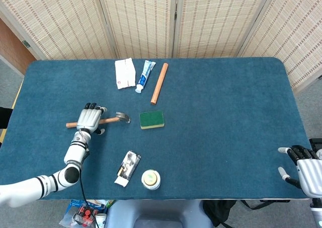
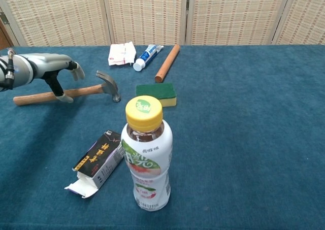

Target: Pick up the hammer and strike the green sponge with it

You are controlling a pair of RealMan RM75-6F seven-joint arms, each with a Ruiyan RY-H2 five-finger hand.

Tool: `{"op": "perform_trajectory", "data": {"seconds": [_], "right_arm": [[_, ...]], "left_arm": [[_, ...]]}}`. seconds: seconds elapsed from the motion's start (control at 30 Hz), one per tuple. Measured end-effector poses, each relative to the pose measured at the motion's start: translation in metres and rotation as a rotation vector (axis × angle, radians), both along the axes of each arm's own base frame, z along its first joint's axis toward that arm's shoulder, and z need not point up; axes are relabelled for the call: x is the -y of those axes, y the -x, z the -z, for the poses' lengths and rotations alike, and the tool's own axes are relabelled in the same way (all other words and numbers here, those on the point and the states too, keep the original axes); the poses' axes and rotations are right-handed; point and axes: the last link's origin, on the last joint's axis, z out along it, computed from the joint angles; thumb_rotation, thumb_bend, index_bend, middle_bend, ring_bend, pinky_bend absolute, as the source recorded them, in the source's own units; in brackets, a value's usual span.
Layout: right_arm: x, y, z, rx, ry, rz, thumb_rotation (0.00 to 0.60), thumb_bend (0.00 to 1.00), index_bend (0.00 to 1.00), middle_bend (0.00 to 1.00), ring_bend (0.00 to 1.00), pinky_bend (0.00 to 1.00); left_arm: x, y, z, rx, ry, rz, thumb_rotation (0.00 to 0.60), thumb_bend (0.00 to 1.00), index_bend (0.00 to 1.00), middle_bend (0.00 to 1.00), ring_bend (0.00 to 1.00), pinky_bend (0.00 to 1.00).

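The hammer (image 1: 111, 120) (image 2: 86, 91) lies flat on the blue table with its wooden handle pointing left and its metal head toward the green sponge (image 1: 151, 119) (image 2: 156, 93). My left hand (image 1: 89, 118) (image 2: 48, 66) hovers over the middle of the handle, fingers spread and not closed on it; the thumb reaches down beside the wood. The sponge lies just right of the hammer head, yellow underside showing. My right hand (image 1: 305, 168) sits open at the table's front right corner, seen only in the head view.
A drink bottle (image 2: 148, 157) with a yellow cap and an opened black carton (image 2: 97, 161) stand near the front edge. At the back lie a white packet (image 1: 125, 72), a toothpaste tube (image 1: 145, 75) and a wooden rolling pin (image 1: 159, 82).
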Motion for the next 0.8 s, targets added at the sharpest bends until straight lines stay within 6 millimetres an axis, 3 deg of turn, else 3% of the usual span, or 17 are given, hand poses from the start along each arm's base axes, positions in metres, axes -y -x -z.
{"op": "perform_trajectory", "data": {"seconds": [0.8], "right_arm": [[-0.001,0.008,-0.003,-0.002,0.004,0.028,0.600,0.26,0.33,0.37,0.23,0.26]], "left_arm": [[-0.008,-0.007,0.025,-0.011,0.038,-0.039,0.600,0.33,0.33,0.38,0.20,0.00]]}}
